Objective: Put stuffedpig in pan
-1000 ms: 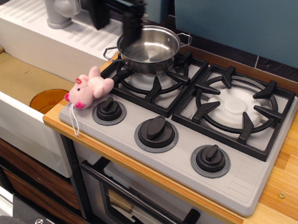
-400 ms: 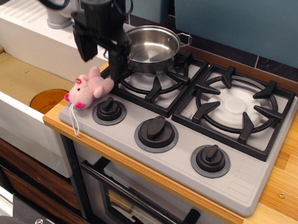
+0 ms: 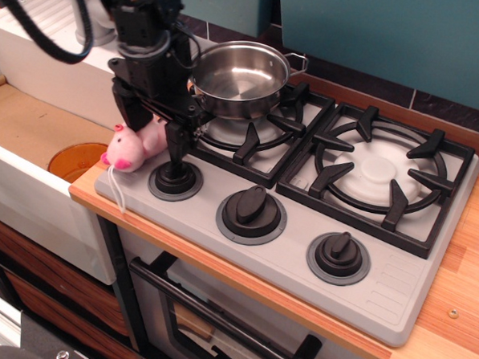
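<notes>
Pink and soft, the pig point(image 3: 131, 145) lies at the left front corner of the stove point(image 3: 393, 308), its snout toward the sink side and its body running back toward the burner grate; a white string trails off its front. The gripper point(image 3: 151, 135) is down over it with fingers spread apart, one on either side of the body, so they straddle the pig across its long axis. Nothing is clamped yet. The pan point(image 3: 241, 77) sits empty on the rear left burner, just behind and to the right.
</notes>
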You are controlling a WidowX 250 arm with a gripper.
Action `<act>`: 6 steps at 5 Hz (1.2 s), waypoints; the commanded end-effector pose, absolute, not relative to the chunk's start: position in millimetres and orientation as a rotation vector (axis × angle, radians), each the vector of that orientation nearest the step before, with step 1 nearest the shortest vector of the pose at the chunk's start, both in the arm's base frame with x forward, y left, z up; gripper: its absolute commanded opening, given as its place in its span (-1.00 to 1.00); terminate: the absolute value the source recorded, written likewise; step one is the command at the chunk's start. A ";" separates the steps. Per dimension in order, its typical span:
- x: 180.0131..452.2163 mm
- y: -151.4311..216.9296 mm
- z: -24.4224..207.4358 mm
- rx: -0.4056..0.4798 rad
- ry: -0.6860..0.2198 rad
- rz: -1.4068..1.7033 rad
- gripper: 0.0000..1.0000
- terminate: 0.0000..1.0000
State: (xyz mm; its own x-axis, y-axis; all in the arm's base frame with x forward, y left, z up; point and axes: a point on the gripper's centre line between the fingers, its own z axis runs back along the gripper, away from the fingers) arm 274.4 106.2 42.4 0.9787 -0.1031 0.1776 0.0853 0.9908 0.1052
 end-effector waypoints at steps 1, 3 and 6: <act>269.4 119.1 36.9 0.107 -0.240 -0.130 1.00 -1.00; 264.5 105.8 46.5 0.116 -0.197 -0.108 -1.00 -1.00; 291.3 88.4 133.8 0.157 -0.122 -0.112 -1.00 -1.00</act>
